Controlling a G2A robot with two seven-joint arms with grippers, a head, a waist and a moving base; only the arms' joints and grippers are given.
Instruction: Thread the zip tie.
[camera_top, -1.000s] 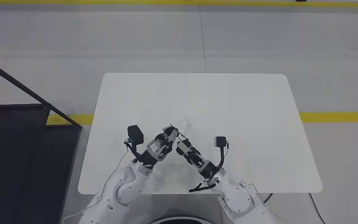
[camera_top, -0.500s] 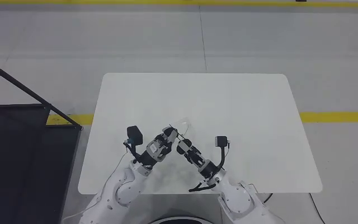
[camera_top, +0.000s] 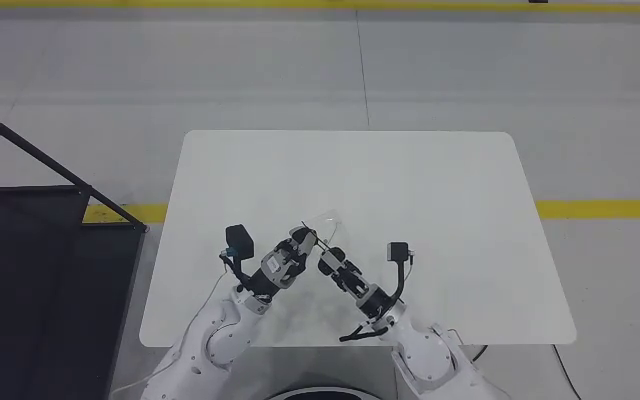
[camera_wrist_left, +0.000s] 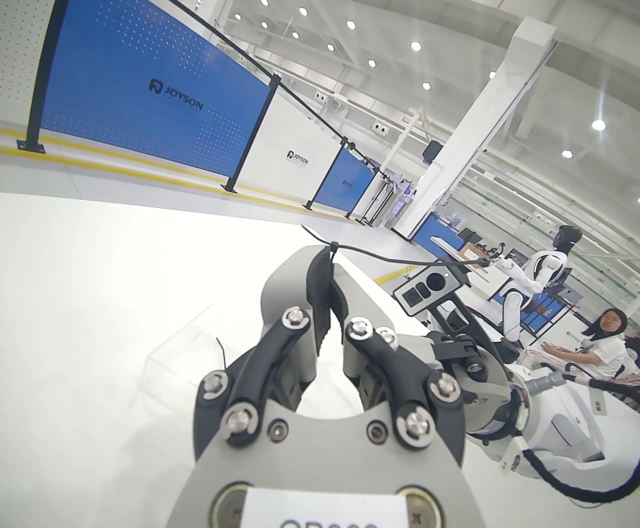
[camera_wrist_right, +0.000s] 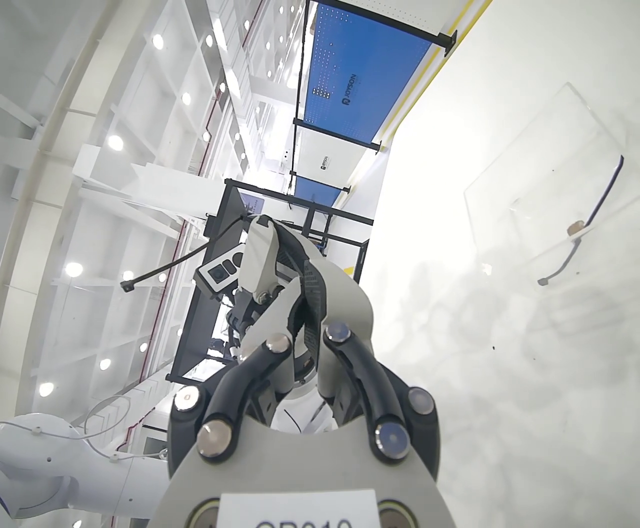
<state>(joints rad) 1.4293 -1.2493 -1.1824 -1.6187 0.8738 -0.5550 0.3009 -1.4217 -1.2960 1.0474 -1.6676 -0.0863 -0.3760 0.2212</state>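
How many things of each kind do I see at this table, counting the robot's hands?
Grey metal grippers: 2, left gripper and right gripper
Thin black zip tie in the left gripper: 1
Clear plastic tray: 1
Dark thin strip in the tray: 1
Total: 5

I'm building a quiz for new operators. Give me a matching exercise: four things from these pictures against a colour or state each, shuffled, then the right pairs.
Things:
1. zip tie
2. left gripper
3. clear tray
4. table

Colour or state:
A. white, bearing the tray
B. shut on a thin strap
C. black, held up off the table
D. see-through, resting on the table

Pairs: 1-C, 2-B, 3-D, 4-A
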